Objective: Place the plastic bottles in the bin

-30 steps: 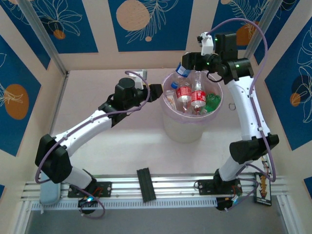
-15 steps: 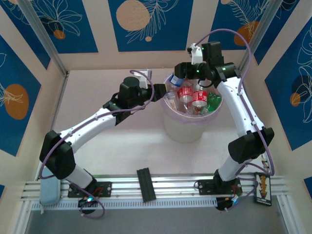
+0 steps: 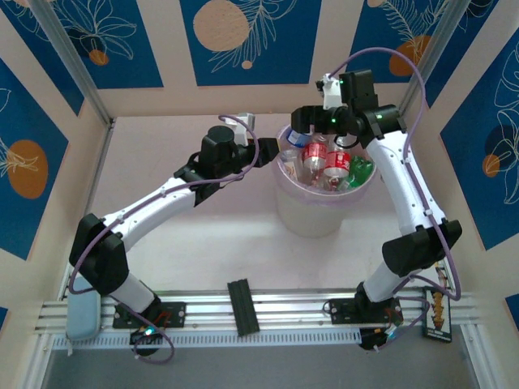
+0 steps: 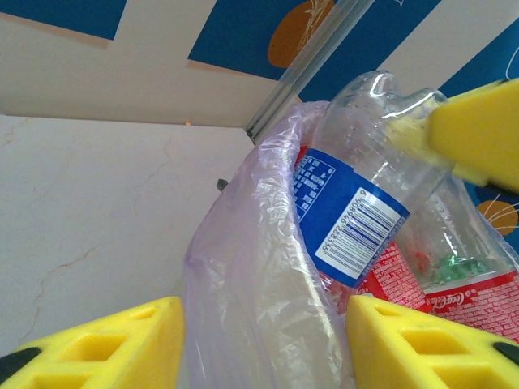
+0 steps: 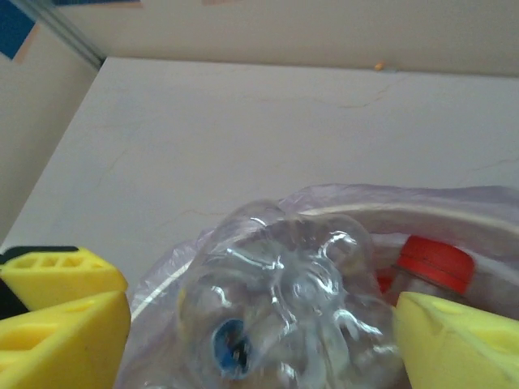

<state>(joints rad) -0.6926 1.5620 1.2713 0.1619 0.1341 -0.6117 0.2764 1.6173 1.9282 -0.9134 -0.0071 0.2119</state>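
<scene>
Left claw [image 3: 268, 151] sat at the left rim of the round cream bucket bin with lilac bag liner [image 3: 320, 219], fingers astride the liner; clamped or not, couldn't tell. Clear plastic bottle with blue label [image 4: 357, 219] stood base-up just inside that rim, leaning on the liner, beside the red-labelled bottles [image 3: 324, 166]. Right claw [image 5: 263, 316], shut a moment before, had sprung apart around its base. A release, I'd judge, though the bottle might hang on the rim.

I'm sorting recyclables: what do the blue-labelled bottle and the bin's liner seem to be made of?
Blue-labelled bottle: thin clear plastic, glossy; you see through it, and its wall looks dented. Bin liner: probably thin plastic film, translucent lilac; it wrinkles and folds.
</scene>
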